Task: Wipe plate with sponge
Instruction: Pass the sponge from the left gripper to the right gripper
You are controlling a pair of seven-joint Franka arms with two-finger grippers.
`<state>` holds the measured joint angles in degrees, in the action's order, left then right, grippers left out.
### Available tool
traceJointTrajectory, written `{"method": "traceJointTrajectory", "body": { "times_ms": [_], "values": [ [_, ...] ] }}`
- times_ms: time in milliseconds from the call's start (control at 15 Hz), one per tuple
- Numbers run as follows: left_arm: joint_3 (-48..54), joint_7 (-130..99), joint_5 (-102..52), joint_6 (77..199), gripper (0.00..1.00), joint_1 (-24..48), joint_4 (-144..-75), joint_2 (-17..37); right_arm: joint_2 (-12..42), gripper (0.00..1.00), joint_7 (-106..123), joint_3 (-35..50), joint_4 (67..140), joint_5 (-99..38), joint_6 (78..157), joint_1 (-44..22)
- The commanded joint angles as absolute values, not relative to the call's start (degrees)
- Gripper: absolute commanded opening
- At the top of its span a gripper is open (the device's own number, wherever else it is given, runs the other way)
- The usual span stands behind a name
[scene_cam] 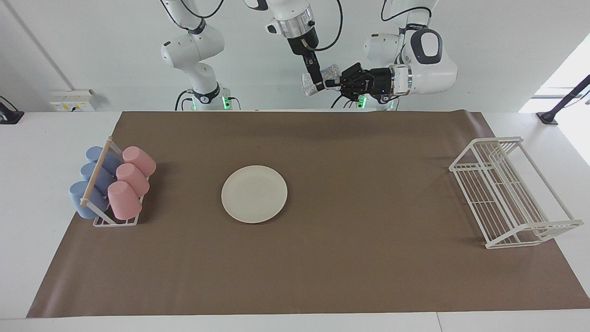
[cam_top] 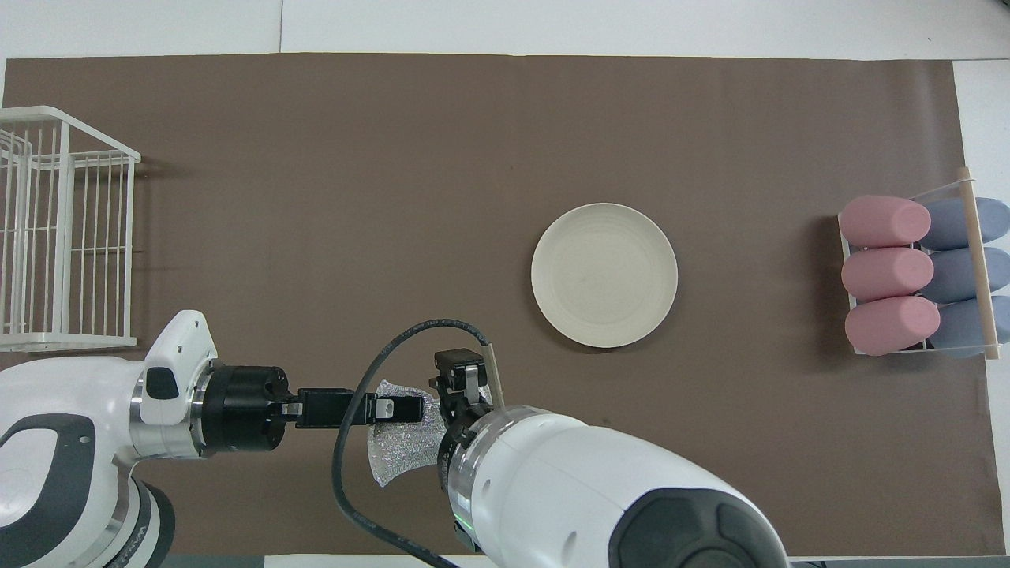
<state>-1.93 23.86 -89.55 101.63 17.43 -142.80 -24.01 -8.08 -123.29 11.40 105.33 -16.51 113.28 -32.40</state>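
Observation:
The sponge (scene_cam: 309,84), a shiny speckled silver pad, is held in the air over the mat's edge nearest the robots; it also shows in the overhead view (cam_top: 404,451). My left gripper (scene_cam: 330,84) reaches in level and is shut on one end of it (cam_top: 394,409). My right gripper (scene_cam: 318,86) points down from above and is open over the middle of the sponge (cam_top: 464,394). The cream-white plate (scene_cam: 254,194) lies flat and bare on the brown mat, farther from the robots than both grippers (cam_top: 604,274).
A rack of pink and blue cups (scene_cam: 113,184) stands at the right arm's end of the mat (cam_top: 919,276). A white wire rack (scene_cam: 509,191) stands at the left arm's end (cam_top: 63,237). The brown mat (scene_cam: 368,258) covers the table.

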Motion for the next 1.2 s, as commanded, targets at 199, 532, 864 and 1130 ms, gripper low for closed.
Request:
{"method": "traceJointTrajectory", "body": {
  "times_ms": [199,532,864,1130],
  "values": [
    [-1.93,24.43,-90.62,100.11,0.00,16.44,-144.32,-25.40,-9.67,0.29,-123.58,11.51,108.02,-19.60,115.67,-32.43],
    [-1.93,24.26,-90.53,99.93,0.00,15.82,-144.32,-25.31,-9.67,0.00,-119.63,11.51,108.02,-19.25,115.49,-32.26],
    [-1.58,22.34,-88.52,99.58,0.99,16.26,-143.79,-25.40,-9.67,0.00,-117.86,11.51,108.02,-19.07,115.22,-32.17],
    [-1.58,19.07,-88.24,99.58,1.00,15.91,-143.35,-25.40,-9.67,0.00,-117.86,11.43,108.28,-19.07,115.14,-31.99]
  ]
}}
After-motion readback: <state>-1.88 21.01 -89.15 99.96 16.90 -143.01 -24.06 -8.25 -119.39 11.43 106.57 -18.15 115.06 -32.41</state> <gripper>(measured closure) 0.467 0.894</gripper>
